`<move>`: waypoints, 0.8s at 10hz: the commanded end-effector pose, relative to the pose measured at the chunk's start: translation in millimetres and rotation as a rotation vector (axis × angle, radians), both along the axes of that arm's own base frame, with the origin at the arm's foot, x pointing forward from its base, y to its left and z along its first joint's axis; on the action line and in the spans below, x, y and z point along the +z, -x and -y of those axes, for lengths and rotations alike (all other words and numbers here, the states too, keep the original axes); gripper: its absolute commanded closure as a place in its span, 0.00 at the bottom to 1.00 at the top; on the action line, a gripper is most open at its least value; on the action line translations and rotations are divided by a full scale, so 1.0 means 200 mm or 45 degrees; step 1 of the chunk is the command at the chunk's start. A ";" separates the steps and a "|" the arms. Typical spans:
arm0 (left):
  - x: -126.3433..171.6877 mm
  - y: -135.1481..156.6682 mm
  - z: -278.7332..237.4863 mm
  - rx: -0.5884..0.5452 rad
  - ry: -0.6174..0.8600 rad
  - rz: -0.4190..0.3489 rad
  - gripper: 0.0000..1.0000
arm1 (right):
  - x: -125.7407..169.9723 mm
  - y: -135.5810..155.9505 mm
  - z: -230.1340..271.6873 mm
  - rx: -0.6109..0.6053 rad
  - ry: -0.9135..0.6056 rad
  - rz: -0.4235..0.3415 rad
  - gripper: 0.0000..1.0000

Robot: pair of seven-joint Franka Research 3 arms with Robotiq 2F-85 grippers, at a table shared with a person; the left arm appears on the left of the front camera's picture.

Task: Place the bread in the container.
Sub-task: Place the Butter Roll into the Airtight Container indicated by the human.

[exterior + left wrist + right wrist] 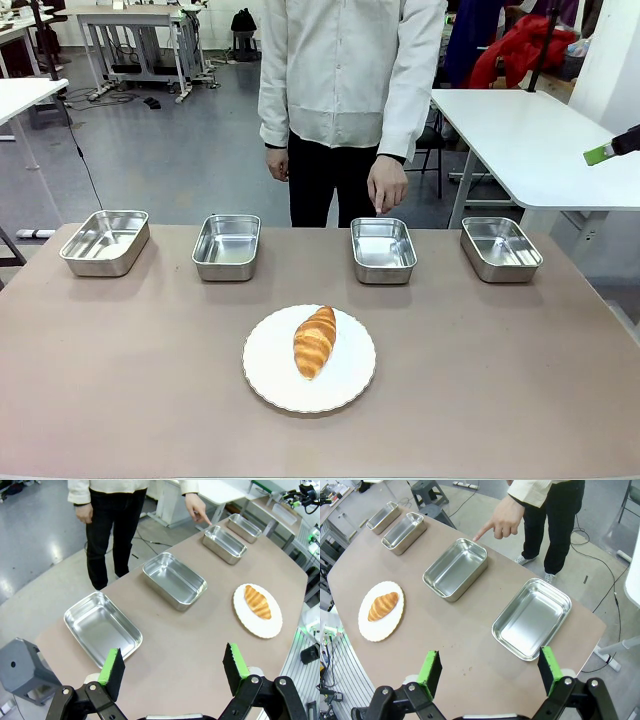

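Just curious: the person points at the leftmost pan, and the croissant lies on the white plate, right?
No: the front view shows the hand pointing at the third pan from the left. The croissant does lie on the white plate.

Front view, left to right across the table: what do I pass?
First pan → second pan → bread on its plate → third pan, which the person's hand points at → fourth pan.
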State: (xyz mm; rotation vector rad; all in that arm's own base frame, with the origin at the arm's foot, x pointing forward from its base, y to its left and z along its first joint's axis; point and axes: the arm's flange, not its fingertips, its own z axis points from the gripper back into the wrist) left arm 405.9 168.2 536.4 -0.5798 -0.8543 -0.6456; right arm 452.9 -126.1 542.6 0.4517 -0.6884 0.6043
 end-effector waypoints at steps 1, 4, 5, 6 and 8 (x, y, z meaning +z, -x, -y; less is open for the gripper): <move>0.01 0.01 -0.01 -0.016 0.007 0.016 0.00 | 0.00 0.00 0.00 0.006 -0.014 0.011 0.00; 0.01 0.01 -0.01 -0.016 0.007 0.016 0.00 | 0.00 0.00 0.00 0.006 -0.014 0.011 0.00; 0.01 0.01 -0.01 -0.016 0.007 0.016 0.00 | 0.00 0.00 0.00 0.006 -0.014 0.011 0.00; 0.01 0.01 -0.01 -0.016 0.007 0.016 0.00 | 0.00 0.00 0.00 0.006 -0.014 0.011 0.00; 0.01 0.01 -0.01 -0.016 0.007 0.016 0.00 | 0.00 0.00 0.00 0.006 -0.014 0.011 0.00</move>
